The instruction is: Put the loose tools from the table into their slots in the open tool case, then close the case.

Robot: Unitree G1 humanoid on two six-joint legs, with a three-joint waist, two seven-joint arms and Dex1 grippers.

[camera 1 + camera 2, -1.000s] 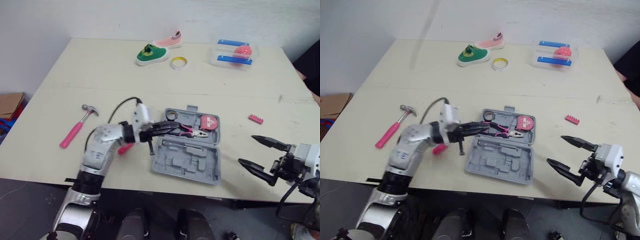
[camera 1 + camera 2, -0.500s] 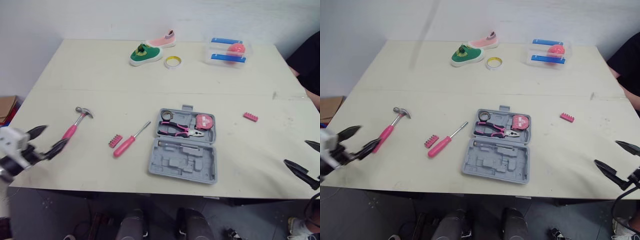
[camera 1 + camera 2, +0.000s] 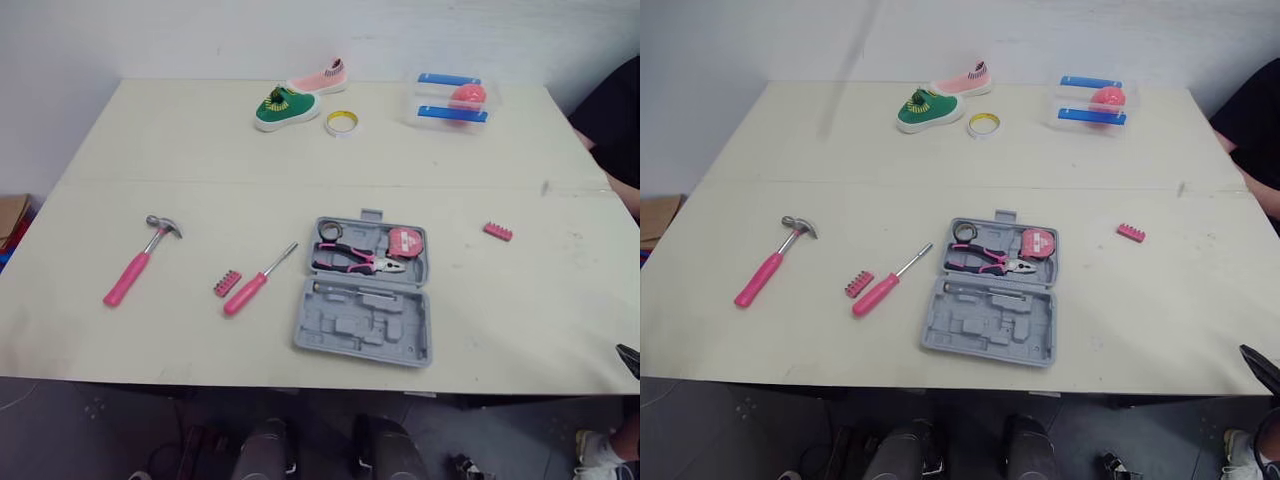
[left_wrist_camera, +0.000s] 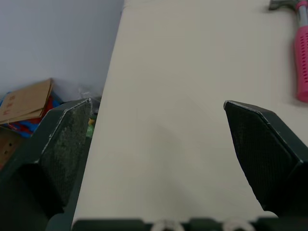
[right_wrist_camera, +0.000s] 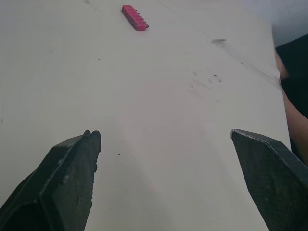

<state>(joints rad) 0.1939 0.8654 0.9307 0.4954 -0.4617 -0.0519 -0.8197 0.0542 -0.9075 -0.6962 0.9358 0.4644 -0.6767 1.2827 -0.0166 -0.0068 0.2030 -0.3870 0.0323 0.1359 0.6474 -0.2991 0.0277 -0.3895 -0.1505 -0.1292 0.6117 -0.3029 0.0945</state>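
Observation:
The grey tool case [image 3: 365, 322] lies open near the table's front edge, with pink-handled pliers [image 3: 358, 263] and a pink tape measure [image 3: 405, 241] in its far half. To its left lie a pink screwdriver [image 3: 255, 285], a pink bit holder [image 3: 228, 283] and a pink-handled hammer [image 3: 135, 272]. A second pink bit holder [image 3: 497, 231] lies to the case's right. My left gripper [image 4: 159, 144] is open over the table's left edge, with the hammer [image 4: 303, 72] ahead of it. My right gripper [image 5: 166, 178] is open and empty over the table's right part, facing that bit holder [image 5: 134, 17]; one of its fingertips [image 3: 1260, 368] shows at the lower right.
At the table's far side stand a green shoe [image 3: 280, 107], a pink shoe [image 3: 320, 78], a tape roll [image 3: 340, 122] and a clear box [image 3: 450, 98] holding a pink ball. A person in dark clothes [image 3: 610, 130] is at the right edge. Cardboard [image 4: 26, 101] lies on the floor left.
My left gripper opened, left the case and drew back past the table's left front. The right arm pulled back toward the lower right. The camera view shifted slightly.

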